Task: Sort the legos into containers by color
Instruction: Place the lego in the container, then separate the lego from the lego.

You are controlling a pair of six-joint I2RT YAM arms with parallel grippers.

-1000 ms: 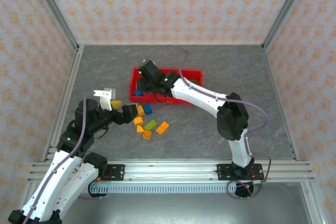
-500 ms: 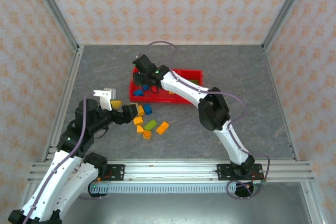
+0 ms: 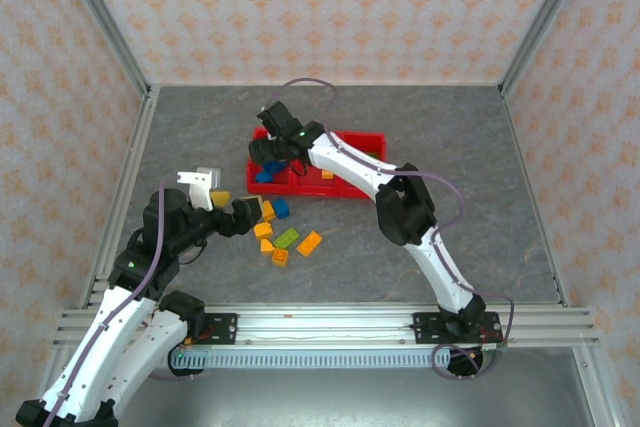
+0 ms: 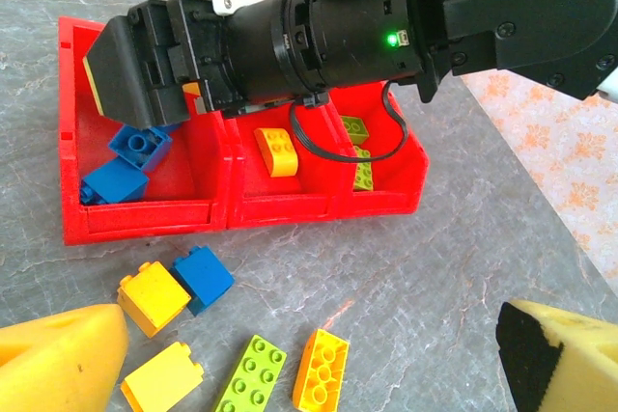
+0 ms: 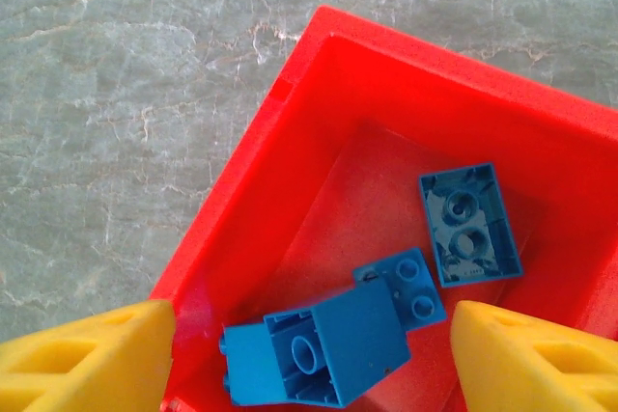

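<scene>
So, what changed over the bench [image 3: 470, 147]: the right arm [image 3: 405, 209] has pulled its elbow in toward the middle and dropped its wrist over the left end of the containers [image 3: 335, 191]. The left arm [image 3: 150, 247] hasn't moved.

Pose: the right arm is stretched long across to the far left bin, wrist pitched down. The left arm is bent, reaching forward and to its right.

The right claw [image 5: 309, 359] hangs over the left bin, fingers apart, nothing between them. The left claw [image 4: 309, 362] hovers well above the loose legos [image 4: 203, 277] just in front of the bins, fingers wide apart, empty.

Four blue bricks [image 5: 328, 344] lie in the left bin under the right claw, so I read the blue drop as done. Can't tell which brick is the new one. The middle bin has one orange-yellow brick [image 4: 275, 151], and the right bin has two green bricks [image 4: 362, 166].

Five are loose in the left wrist view: two yellow, one blue, one green, one orange. The sort is partway, and the next pick is likely from that pile.
</scene>
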